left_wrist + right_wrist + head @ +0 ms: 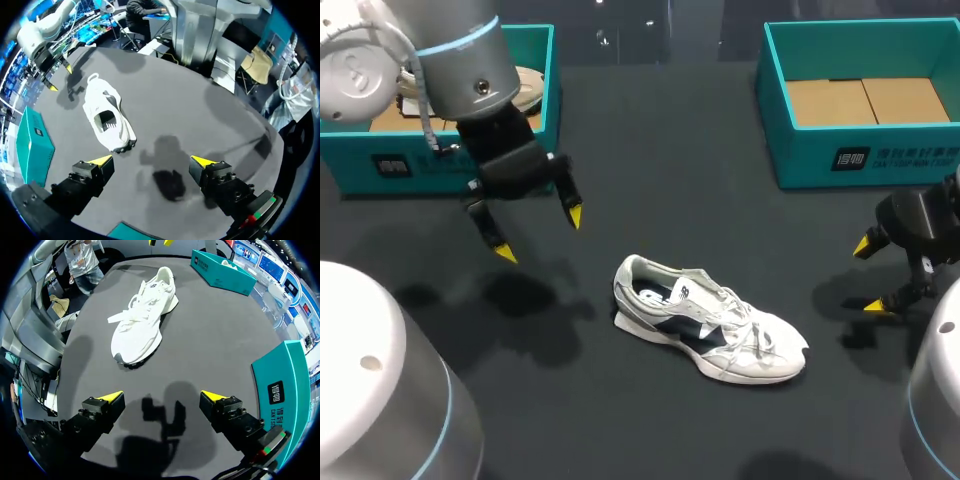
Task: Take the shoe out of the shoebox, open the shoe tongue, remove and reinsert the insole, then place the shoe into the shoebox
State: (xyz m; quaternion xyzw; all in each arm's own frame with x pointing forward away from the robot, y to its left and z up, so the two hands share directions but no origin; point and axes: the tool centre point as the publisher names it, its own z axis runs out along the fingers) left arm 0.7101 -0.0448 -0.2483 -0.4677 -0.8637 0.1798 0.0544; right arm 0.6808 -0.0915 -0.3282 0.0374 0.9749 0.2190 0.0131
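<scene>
My left gripper [540, 234] hangs wide open with nothing in it, over the bare dark table [650, 130], just in front of the left box [350, 165]. My right gripper [869, 276] is spread just as wide and is also holding nothing, in front of the right box [880, 160]. The shoe [705, 325] sits on its sole between the two grippers, outside both boxes and apart from each hand, with its heel toward my left gripper and its toe toward my right. There is open table all round it, and on either side no box wall stands between a hand and the shoe.

From the left wrist I look past my fingers into the shoe's dark opening. From the right wrist I see the toe and the loose laces. Only the head view shows the right box's brown cardboard floor. In that view my left arm [460, 60] covers part of the left box, while the right wrist view shows something pale inside it.
</scene>
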